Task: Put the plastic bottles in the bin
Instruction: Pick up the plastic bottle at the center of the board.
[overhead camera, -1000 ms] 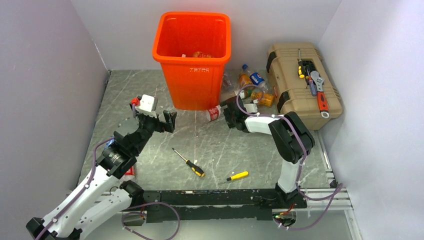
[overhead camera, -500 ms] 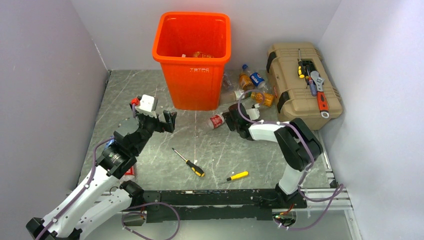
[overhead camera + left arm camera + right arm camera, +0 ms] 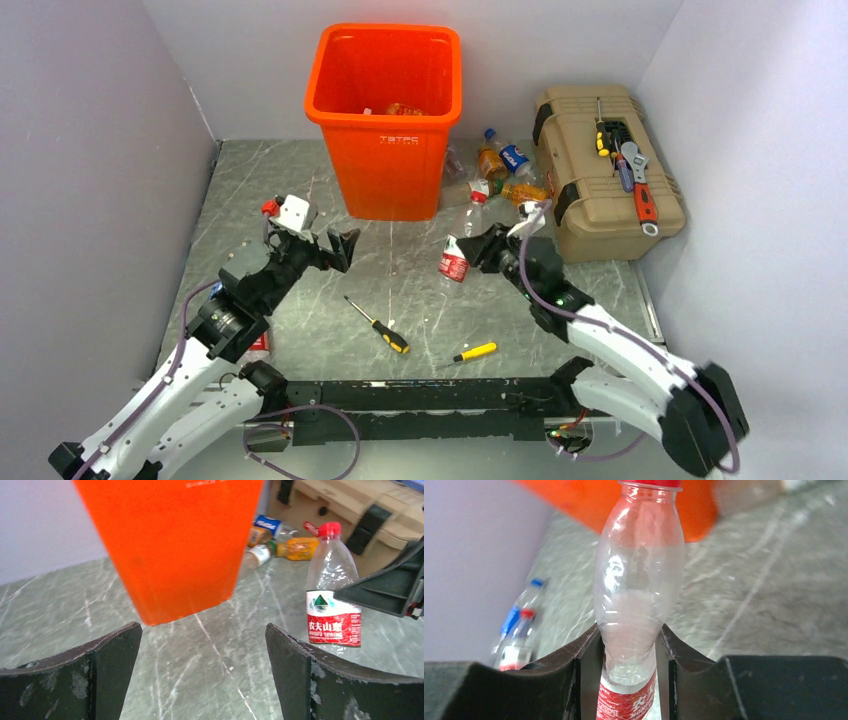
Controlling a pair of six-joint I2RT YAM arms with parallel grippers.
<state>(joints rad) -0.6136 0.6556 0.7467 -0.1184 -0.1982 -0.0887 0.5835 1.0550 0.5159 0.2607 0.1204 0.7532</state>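
My right gripper [image 3: 476, 248] [image 3: 630, 630] is shut on a clear plastic bottle [image 3: 455, 262] [image 3: 639, 570] [image 3: 332, 605] with a red label and red cap. It holds the bottle upright above the table, pinched just above the label. The orange bin [image 3: 385, 170] [image 3: 170, 545] stands at the back centre with a few bottles inside [image 3: 405, 108]. More bottles [image 3: 500, 170] [image 3: 280, 542] lie between the bin and the toolbox. Two more [image 3: 519, 625] lie by the left wall. My left gripper [image 3: 338, 243] [image 3: 202, 627] is open and empty, in front of the bin's left corner.
A tan toolbox [image 3: 610, 170] with tools on its lid stands at the back right. A black-and-yellow screwdriver [image 3: 378, 325] and a yellow-handled one [image 3: 475, 351] lie on the table near the front. Walls close in both sides and the back.
My right gripper shut on the red-labelled bottle lying by the bin, drew it back toward the near side and stood it upright. The left arm shifted only slightly.
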